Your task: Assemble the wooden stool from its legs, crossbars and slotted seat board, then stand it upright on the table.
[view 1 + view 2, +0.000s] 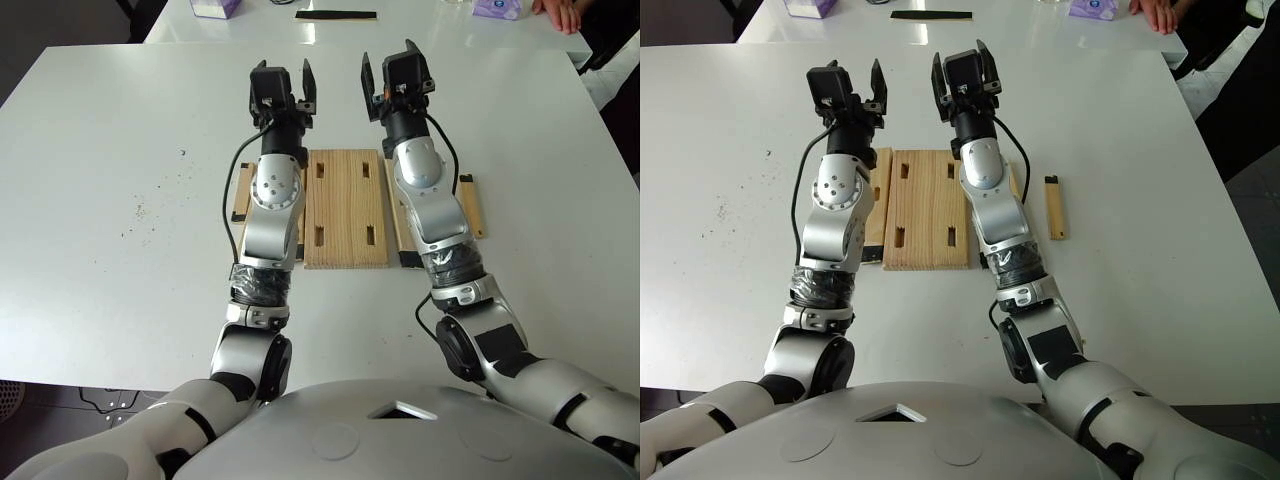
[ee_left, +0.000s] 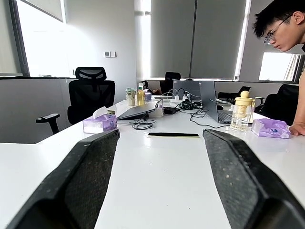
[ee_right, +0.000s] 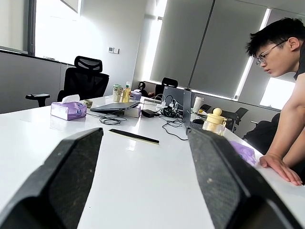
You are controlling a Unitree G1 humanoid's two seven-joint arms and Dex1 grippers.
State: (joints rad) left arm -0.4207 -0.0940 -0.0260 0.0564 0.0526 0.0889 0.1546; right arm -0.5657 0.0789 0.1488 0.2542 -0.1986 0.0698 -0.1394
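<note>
The slotted seat board (image 1: 345, 207) lies flat in the middle of the white table (image 1: 120, 200), with several rectangular slots near its corners. A wooden piece (image 1: 240, 190) lies along its left side, mostly under my left arm. Another wooden piece (image 1: 472, 205) with a black end lies at its right, and a further one (image 1: 395, 225) is partly hidden under my right arm. Both arms stretch forward over these parts. My left gripper (image 1: 284, 82) hangs open beyond the board's far left corner, holding nothing. My right gripper (image 1: 398, 66) is open beyond the far right corner, also holding nothing.
A dark flat strip (image 1: 335, 14) lies on the table behind. Purple tissue packs (image 1: 216, 8) (image 1: 497, 9) sit at the far left and far right there. A person's hand (image 1: 556, 13) rests at the far right edge. Small dark specks (image 1: 140, 212) dot the left of the table.
</note>
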